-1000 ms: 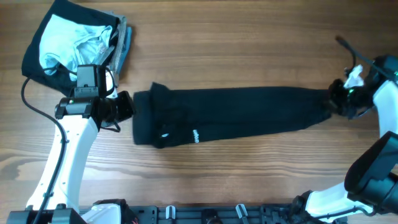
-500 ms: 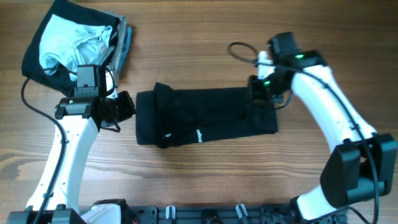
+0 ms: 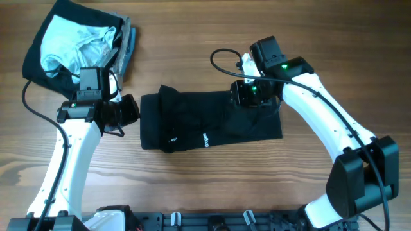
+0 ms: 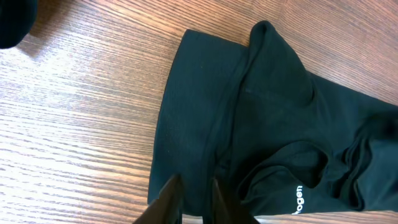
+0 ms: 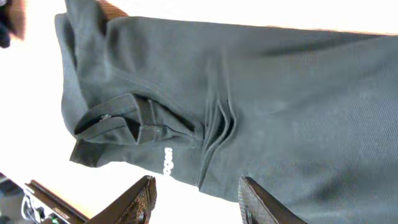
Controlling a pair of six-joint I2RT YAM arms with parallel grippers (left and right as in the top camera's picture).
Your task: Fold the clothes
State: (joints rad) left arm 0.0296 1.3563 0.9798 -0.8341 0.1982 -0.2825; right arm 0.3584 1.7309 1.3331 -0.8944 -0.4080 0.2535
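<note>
Wooden table (image 3: 192,38) seen from above, with a large black fabric garment (image 3: 205,122) lying as a flat, doubled rectangle at its centre. A heap of pale blue, grey and black clothes (image 3: 77,42) lies well apart from the garment, beyond its upper left corner.

The white right arm (image 3: 321,109) arches in from the garment's lower right, elbow bent. Its gripper (image 3: 246,95) sits over the garment's upper edge, right of the middle. The white left arm (image 3: 74,154) rises from the garment's lower left and turns level. Its gripper (image 3: 128,110) hovers by the garment's left edge.

The right wrist view alone shows that claw spread wide above creased cloth. The left wrist view shows its fingers (image 4: 168,199) set narrowly near the hem. They pinch no fabric. Both wrist views resolve the small white printed logo (image 3: 203,139) as lettering.
</note>
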